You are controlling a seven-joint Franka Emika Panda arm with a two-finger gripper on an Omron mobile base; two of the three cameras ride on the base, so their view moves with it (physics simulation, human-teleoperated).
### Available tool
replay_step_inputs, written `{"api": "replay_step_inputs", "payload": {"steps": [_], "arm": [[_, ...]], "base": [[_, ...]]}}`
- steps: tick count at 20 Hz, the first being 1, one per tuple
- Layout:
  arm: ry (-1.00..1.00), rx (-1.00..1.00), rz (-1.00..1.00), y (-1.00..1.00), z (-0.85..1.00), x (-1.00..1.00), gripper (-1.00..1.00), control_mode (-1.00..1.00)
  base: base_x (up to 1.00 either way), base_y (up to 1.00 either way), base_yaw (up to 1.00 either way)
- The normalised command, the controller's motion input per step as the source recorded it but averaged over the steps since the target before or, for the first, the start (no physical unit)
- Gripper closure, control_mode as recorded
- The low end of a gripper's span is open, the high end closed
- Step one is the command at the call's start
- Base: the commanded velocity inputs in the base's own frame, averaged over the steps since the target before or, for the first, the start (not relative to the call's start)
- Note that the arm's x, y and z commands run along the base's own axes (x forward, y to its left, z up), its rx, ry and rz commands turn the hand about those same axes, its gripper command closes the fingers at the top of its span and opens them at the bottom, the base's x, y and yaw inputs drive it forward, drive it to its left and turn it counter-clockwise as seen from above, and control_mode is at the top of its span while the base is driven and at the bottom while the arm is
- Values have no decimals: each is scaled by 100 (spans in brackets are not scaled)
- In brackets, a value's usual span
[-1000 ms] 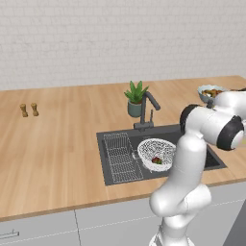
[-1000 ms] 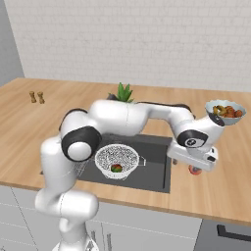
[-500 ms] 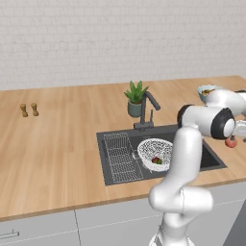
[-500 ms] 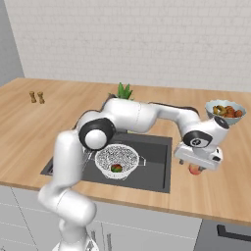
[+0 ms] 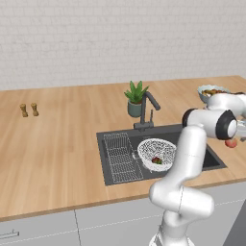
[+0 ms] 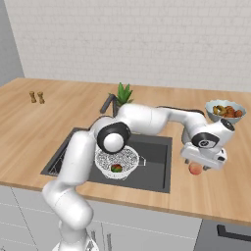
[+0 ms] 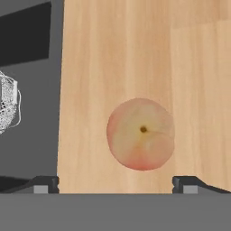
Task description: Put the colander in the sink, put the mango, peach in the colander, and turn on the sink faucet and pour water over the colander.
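Wooden counter point(image 7: 135, 45), round peach point(image 7: 140, 134) stem dimple facing up, gripper point(image 7: 116, 184) spread wide above, empty

You will find nothing to read here: no text, label, brand, number or sign stands on any surface in these views.
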Motion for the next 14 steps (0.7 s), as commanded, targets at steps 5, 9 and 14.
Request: {"api": "replay_step_inputs", "payload": {"steps": [5,9,14], "arm": [[0,-8,0,1,-28,37,-100,-100],[0,-4,0,-7,-42,33,-100,-100],[0,-4,0,0,-37,3,-100,-100]], "base": [[0,0,0],[0,0,0],[0,0,0]]}}
